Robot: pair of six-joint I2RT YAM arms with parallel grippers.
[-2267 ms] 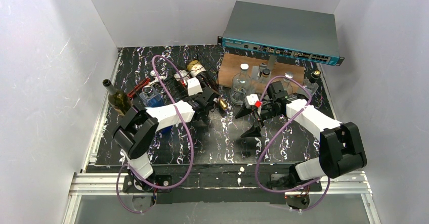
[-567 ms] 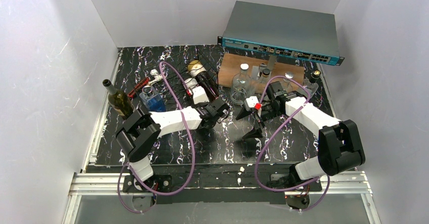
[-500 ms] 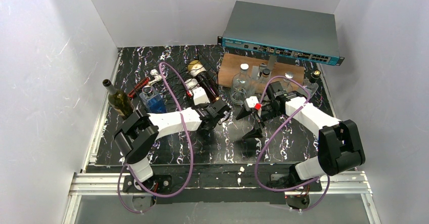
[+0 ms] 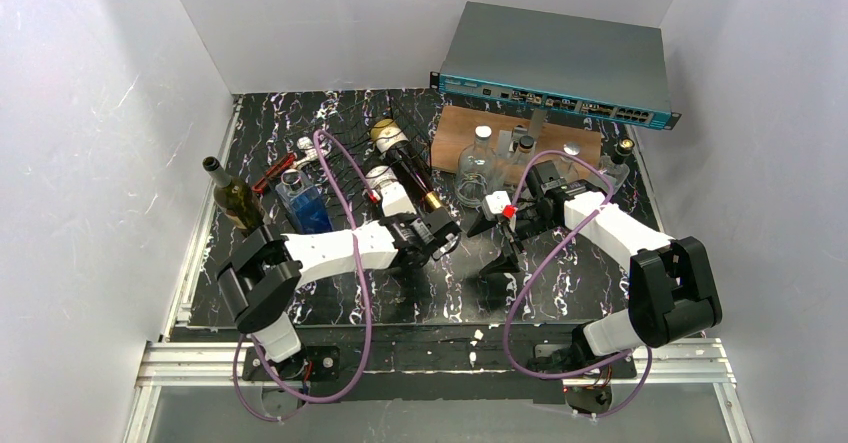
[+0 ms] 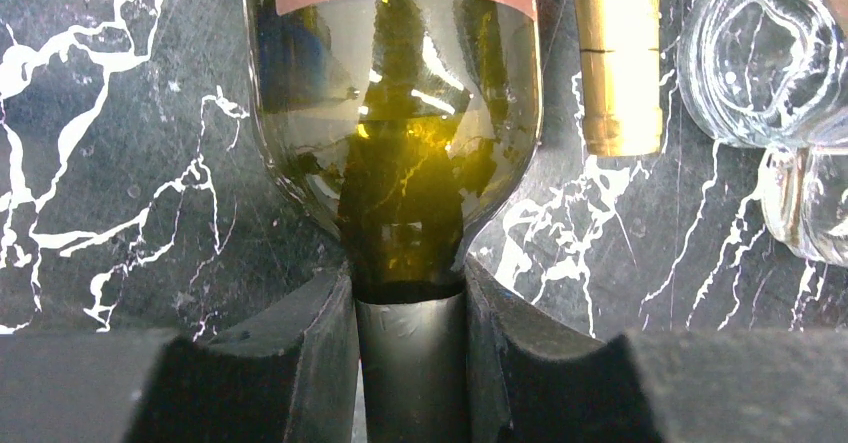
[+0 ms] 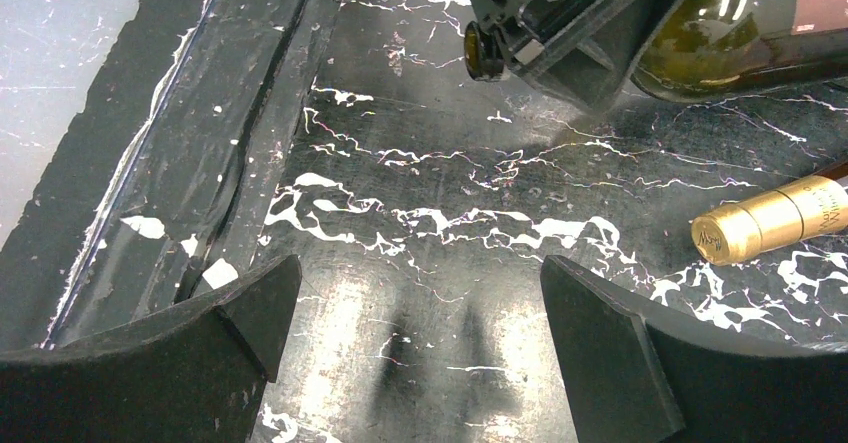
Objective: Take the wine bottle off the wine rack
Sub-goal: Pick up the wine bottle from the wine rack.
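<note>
White walls close in a black marble-patterned table point(image 4: 450, 293). At the back right a teal-fronted network switch point(image 4: 555, 63) sits above a brown wooden board point(image 4: 452, 128) that carries several clear glass bottles point(image 4: 478, 158). Left of the board lies the wine rack point(image 4: 348, 159), its thin black wire hard to pick out against the dark top. The wine bottle point(image 5: 395, 113), green glass with a reddish label, lies on its side just in front of the rack, with its neck pointing toward the near right and its shoulder over bare marble. Whether its base touches the wire cannot be told. The left gripper point(image 5: 410, 308) is clamped narrow on that neck. A second bottle point(image 4: 405, 163), dark with a gold foil neck, lies just beside it on the right. The right gripper point(image 6: 420, 273) hangs low over bare marble near the bottle's mouth, jaws spread wide and holding nothing. At the far left an upright green bottle point(image 4: 235, 201) stands near a blue bottle point(image 4: 300, 201).
</note>
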